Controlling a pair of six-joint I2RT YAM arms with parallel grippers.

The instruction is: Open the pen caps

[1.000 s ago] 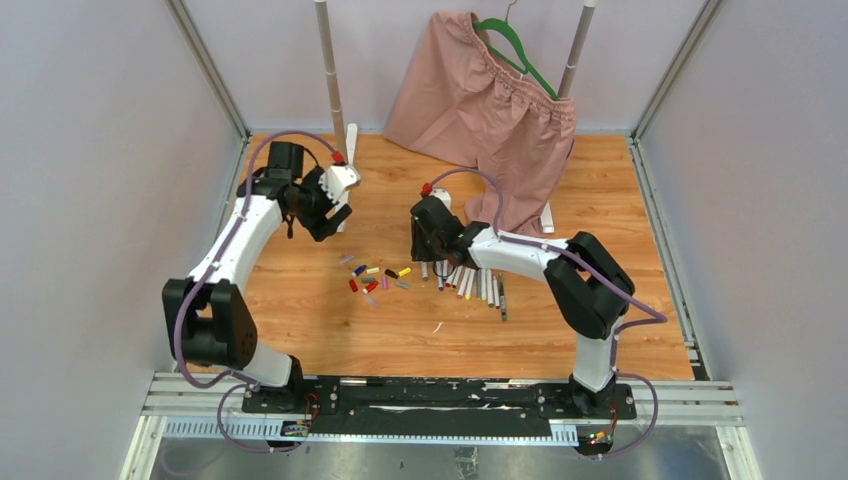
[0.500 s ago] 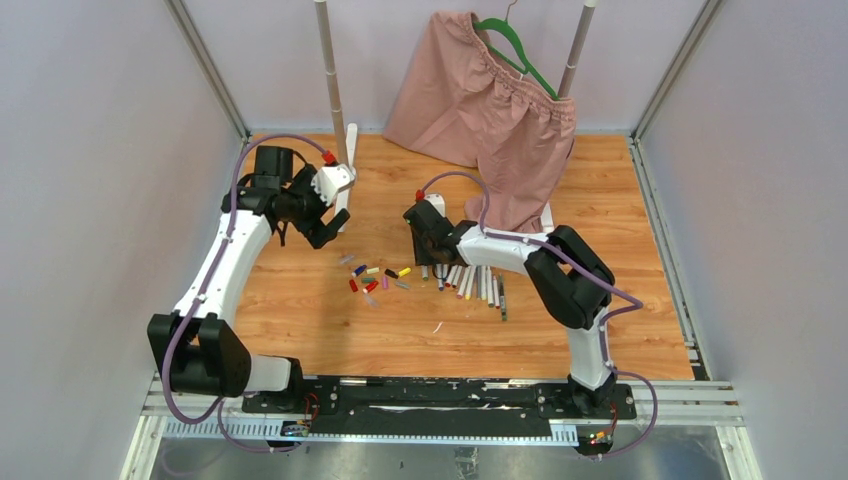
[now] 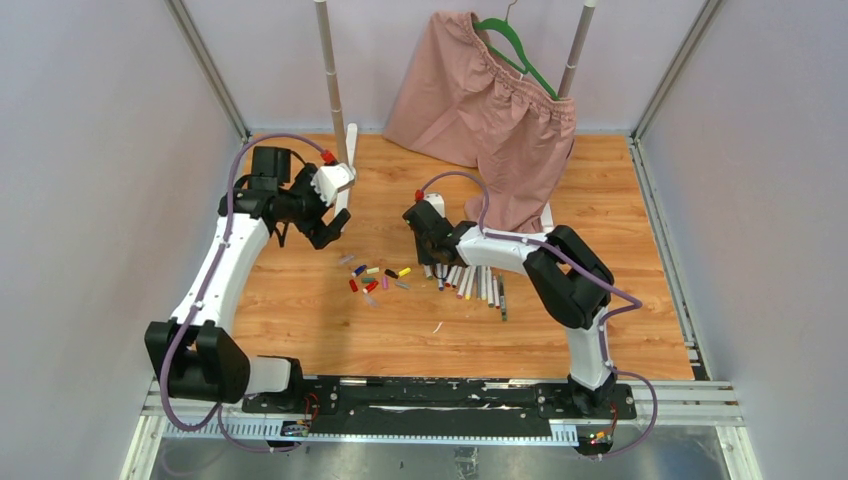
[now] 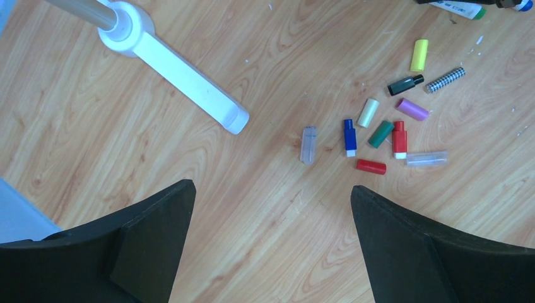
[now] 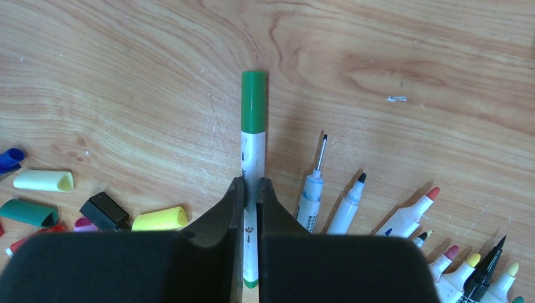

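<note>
Green-capped pen [image 5: 253, 158] sits mid-frame in the right wrist view, lying flat on the worktop [image 5: 410, 50], with its green cap [image 5: 253, 101] at the upper end and not yet off. Right tool [image 5: 252, 184] is clenched on the white barrel a little below the cap, one pad on each side and the cap fully exposed. Looks like the pick-up step, just gripped and no lift yet. To do it well: lift straight up so the neighbours aren't dragged, then present the cap end toward the other arm. Don't slide the grip up the barrel, since the cap needs clear room. The pull should run along the pen axis. A sideways yank risks the barrel slipping between the pads. Uncapped pens [image 5: 353, 202] fan out lower right of that view, just beside the held one. Left tool [image 4: 271, 208] is released, jaws wide and empty, hovering above the loose caps [image 4: 385, 126], which sit centre right in the left wrist view. No tray, bin or cup is visible. The caps lie in a bare cluster on the wood left of the pen row, so the green one probably goes there too.
</note>
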